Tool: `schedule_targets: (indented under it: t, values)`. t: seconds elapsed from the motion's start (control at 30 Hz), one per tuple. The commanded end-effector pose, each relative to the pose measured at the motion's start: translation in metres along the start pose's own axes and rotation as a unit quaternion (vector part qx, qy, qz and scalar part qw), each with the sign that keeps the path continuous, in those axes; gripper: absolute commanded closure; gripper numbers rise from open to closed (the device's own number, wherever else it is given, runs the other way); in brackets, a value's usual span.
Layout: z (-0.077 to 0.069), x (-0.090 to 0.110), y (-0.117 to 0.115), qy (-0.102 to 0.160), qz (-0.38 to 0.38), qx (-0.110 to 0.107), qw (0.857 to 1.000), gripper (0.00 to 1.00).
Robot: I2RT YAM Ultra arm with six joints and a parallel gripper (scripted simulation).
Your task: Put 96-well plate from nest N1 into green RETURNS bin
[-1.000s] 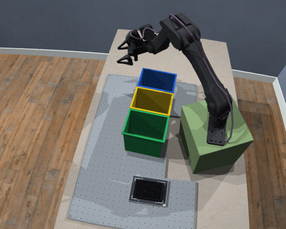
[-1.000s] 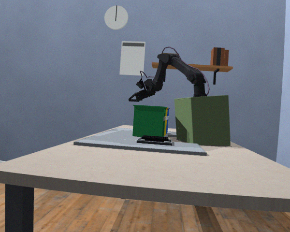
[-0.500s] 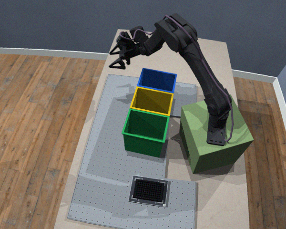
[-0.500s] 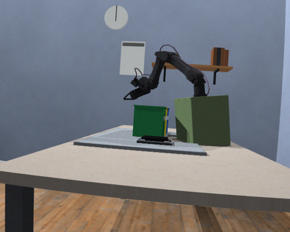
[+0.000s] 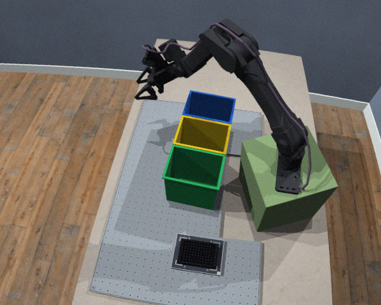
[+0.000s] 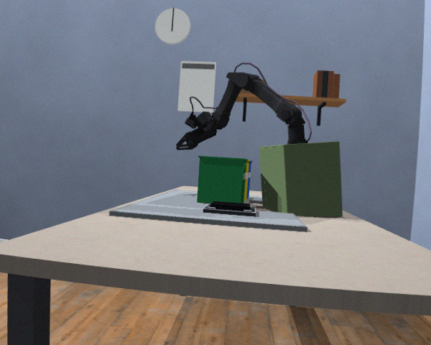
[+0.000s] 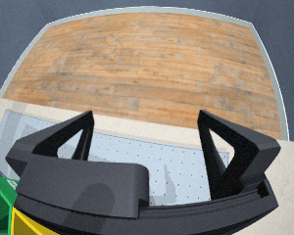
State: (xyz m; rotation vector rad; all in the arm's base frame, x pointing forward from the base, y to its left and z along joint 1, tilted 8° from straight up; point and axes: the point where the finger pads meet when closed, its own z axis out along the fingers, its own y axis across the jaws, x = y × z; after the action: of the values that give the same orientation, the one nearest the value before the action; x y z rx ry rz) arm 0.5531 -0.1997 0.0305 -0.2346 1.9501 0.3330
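Observation:
The black 96-well plate [image 5: 197, 252] [image 6: 230, 205] lies in its grey plate nest [image 5: 175, 259] at the near end of the perforated board [image 5: 134, 203]. The green bin [image 5: 193, 175] [image 6: 220, 179] stands upright, nearest the nest, with its corner also in the wrist view [image 7: 0, 206]. The yellow bin [image 5: 202, 133] [image 7: 24, 227] and the blue bin [image 5: 209, 105] stand upright behind it in a row. My gripper [image 5: 144, 86] [image 6: 182, 142] [image 7: 145, 116] is open and empty. It hangs high above the far left corner of the board, left of the blue bin, far from the plate.
The arm stands on a green block [image 5: 282, 200] [image 6: 301, 178] right of the bins. The table [image 5: 282, 262] [image 6: 208, 256] ends close to the board's left side, with wooden floor [image 5: 36, 164] beyond.

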Motion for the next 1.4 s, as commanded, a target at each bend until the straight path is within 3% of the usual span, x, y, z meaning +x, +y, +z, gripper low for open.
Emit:
schedule_targets:
  t: [0.0, 0.17, 0.23, 0.43, 0.53, 0.73, 0.83, 1.1, 1.2, 1.37]
  values:
    - [0.006, -0.018, 0.014, 0.006, 0.011, 0.002, 1.000, 0.00]
    - [0.013, -0.014, 0.027, 0.017, 0.024, -0.005, 1.000, 0.00]
    - [0.019, -0.012, 0.034, 0.043, 0.050, -0.018, 0.998, 0.00]
    - [0.031, -0.012, 0.063, 0.040, 0.048, -0.017, 0.998, 0.00]
    - [0.037, -0.013, 0.077, 0.072, 0.076, -0.032, 0.994, 0.00]
    - [0.045, -0.013, 0.095, 0.072, 0.076, -0.032, 0.994, 0.00]
    - [0.052, -0.010, 0.108, 0.111, 0.105, -0.045, 0.987, 0.00]
    - [0.062, -0.007, 0.148, 0.105, 0.101, -0.044, 0.988, 0.00]
    - [0.065, -0.006, 0.162, 0.139, 0.122, -0.052, 0.981, 0.00]
    - [0.068, -0.006, 0.176, 0.138, 0.121, -0.053, 0.982, 0.00]
